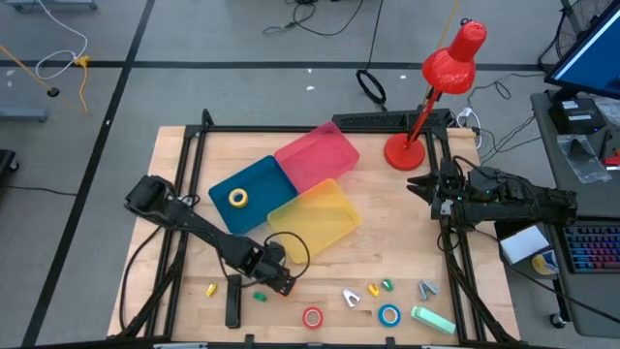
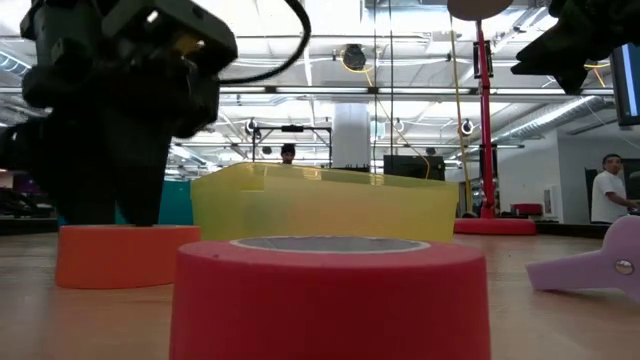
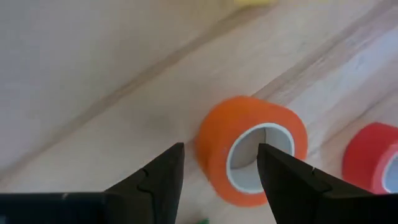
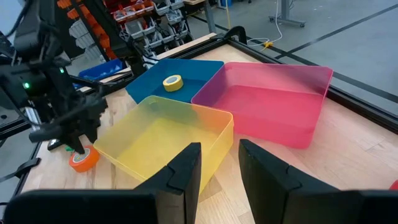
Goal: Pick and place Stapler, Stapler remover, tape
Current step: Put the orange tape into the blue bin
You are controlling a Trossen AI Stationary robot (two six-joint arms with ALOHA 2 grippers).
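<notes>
An orange tape roll (image 3: 252,146) lies flat on the table, hole up, near the front left. My left gripper (image 3: 221,148) stands open above it, pointing steeply down, and hides it in the high view (image 1: 279,279). A red tape roll (image 1: 312,317) and a blue tape roll (image 1: 388,314) lie near the front edge. A yellow tape roll (image 1: 238,198) lies in the blue bin (image 1: 260,173). A black stapler (image 1: 232,301) lies left of my left gripper. A lilac stapler remover (image 2: 600,265) lies right of the red roll. My right gripper (image 4: 219,146) hovers open, high at the right. My left gripper comes at the orange tape from above. One finger (image 3: 289,180) is over the roll's pale centre hole (image 3: 249,158) and the other finger (image 3: 158,180) is outside its wall. I cannot tell whether either finger touches the roll.
A yellow bin (image 1: 315,215) and a pink bin (image 1: 318,155) stand mid-table beside the blue one. A red desk lamp (image 1: 431,97) stands at the back right. Several small clips and a mint stapler (image 1: 432,320) lie along the front right.
</notes>
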